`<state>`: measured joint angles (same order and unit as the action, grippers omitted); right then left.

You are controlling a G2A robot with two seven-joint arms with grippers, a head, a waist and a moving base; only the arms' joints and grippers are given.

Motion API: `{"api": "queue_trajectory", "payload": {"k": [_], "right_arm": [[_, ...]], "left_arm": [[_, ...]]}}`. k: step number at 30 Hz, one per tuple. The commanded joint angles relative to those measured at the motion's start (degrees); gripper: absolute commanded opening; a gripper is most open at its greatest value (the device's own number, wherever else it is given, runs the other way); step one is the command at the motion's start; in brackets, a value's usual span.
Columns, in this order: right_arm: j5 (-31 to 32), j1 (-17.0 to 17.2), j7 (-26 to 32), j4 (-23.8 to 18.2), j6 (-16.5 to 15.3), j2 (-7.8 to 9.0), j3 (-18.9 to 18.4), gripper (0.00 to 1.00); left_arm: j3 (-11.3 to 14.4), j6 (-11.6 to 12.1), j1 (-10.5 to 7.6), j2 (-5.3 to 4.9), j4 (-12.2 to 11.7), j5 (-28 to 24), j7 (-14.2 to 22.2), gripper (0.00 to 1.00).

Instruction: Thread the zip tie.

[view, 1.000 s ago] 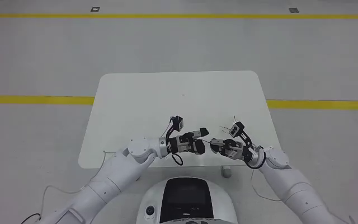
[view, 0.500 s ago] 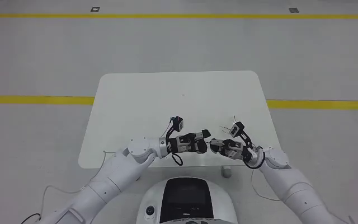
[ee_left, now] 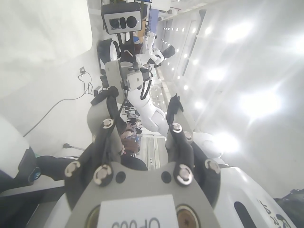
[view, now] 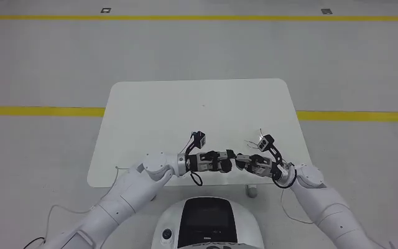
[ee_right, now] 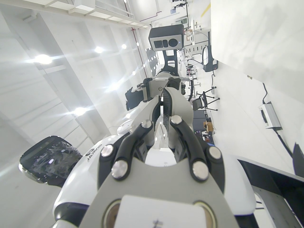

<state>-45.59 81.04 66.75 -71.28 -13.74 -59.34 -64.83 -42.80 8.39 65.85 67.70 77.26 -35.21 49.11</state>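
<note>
Both grippers meet tip to tip above the front part of the white table (view: pixel 186 106). My right gripper (view: pixel 240 164) (ee_right: pixel 162 106) has its fingers pressed almost together on a thin dark ribbed strip, seemingly the zip tie (ee_right: pixel 166 103). My left gripper (view: pixel 226 161) (ee_left: pixel 140 99) faces it with its fingers about half open. The right gripper's tip sits just beyond the gap between them. In the top view the tie is too thin to make out between the tips.
The table's front edge (view: pixel 205 184) lies just under the two grippers. The tabletop reaches back and to both sides with nothing on it. Thin cables (view: pixel 252 140) stick up by the right wrist camera.
The left gripper has moved toward the right gripper and closed the small gap between them. Both tips have sunk slightly toward the table's front edge.
</note>
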Motion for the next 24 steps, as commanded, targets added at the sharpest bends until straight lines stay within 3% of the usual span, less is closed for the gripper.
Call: {"api": "queue_trajectory", "payload": {"k": [1, 4, 24], "right_arm": [[0.4, 0.0, 0.1, -0.1, 0.2, 0.00, -0.1, 0.00], [1.1, 0.0, 0.0, -0.4, 0.4, -0.01, -0.2, 0.00], [1.8, 0.1, 0.9, -0.2, -0.2, -0.44, -0.5, 0.00]], "left_arm": [[0.1, -0.1, -0.17, 0.05, -0.1, 0.0, 0.1, 0.36], [0.2, -0.2, -0.34, 0.11, -0.3, 0.0, 0.2, 0.29], [1.3, -0.7, -1.06, 0.70, -2.0, -0.3, -0.4, 0.11]]}}
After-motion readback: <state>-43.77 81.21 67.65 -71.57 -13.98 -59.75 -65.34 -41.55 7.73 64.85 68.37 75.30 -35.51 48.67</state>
